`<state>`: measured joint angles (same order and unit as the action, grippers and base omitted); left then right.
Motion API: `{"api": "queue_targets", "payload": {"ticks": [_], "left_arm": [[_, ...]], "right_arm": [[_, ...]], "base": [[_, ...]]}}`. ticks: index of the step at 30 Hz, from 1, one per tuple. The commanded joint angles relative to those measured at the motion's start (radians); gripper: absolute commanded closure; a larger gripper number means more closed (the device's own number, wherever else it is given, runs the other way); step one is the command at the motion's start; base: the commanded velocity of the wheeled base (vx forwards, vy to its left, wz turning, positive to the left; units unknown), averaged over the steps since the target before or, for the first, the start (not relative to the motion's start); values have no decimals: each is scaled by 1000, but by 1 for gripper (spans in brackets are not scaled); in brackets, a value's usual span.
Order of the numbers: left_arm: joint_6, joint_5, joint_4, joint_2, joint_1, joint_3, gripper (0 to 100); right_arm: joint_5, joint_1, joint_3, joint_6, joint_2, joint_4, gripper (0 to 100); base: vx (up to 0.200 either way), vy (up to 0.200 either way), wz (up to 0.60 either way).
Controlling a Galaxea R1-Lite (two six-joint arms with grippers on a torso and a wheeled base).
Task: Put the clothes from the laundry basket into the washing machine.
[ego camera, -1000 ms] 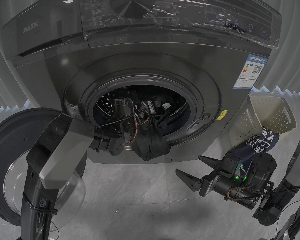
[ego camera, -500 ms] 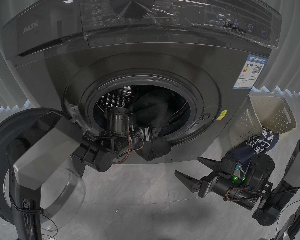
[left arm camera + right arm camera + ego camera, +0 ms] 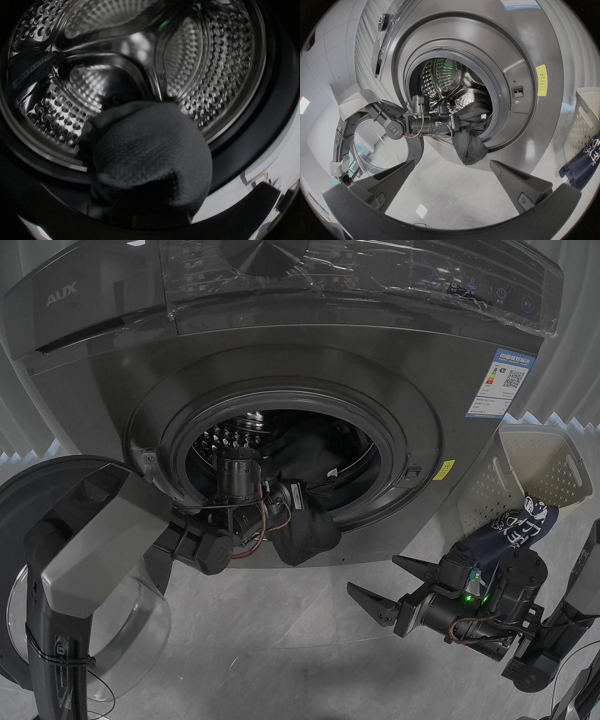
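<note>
Grey floor under right hand, spread open. Left hand at washing machine drum mouth, buried in black garment, grip unreadable.

Paved in glossy grey veined floor tiles; hung with pale pleated curtains on both sides; walled in large white panels; lit by a bright square lamp.

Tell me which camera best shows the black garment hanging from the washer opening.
Right wrist view: the black garment shows whole, from drum to its end hanging over the rim. The head view shows it partly behind the left arm; the left wrist view, a close dark bulge.
</note>
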<state>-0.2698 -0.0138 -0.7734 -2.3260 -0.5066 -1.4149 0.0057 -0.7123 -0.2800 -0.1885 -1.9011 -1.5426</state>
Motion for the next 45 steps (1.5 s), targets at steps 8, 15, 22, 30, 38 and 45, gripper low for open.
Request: {"api": "queue_targets", "payload": {"ticks": [8,15,22,30,38,45], "left_arm": [[-65,-83,-149,-113,10,-225,100],[-72,-67,-104,-29,-7,-127,0],[-68,-9,28,86,-23,27,0],[-48,35,37,37,-27,94,0],[-45,52,43,-23,-30,51,100],[-57,23,20,-50,-18,-107,100]], "right_arm": [[0,4,-5,0,-1,-1,0],[0,5,-5,0,-1,-1,0],[0,2,-4,0,-1,-1,0],[0,-2,-5,1,-1,-1,0],[0,-1,-8,1,4,-1,0],[0,-1,-10,0,0,-1,0]], "base": [[0,0,0],[0,0,0],[0,0,0],[0,0,0],[0,0,0],[0,0,0]]}}
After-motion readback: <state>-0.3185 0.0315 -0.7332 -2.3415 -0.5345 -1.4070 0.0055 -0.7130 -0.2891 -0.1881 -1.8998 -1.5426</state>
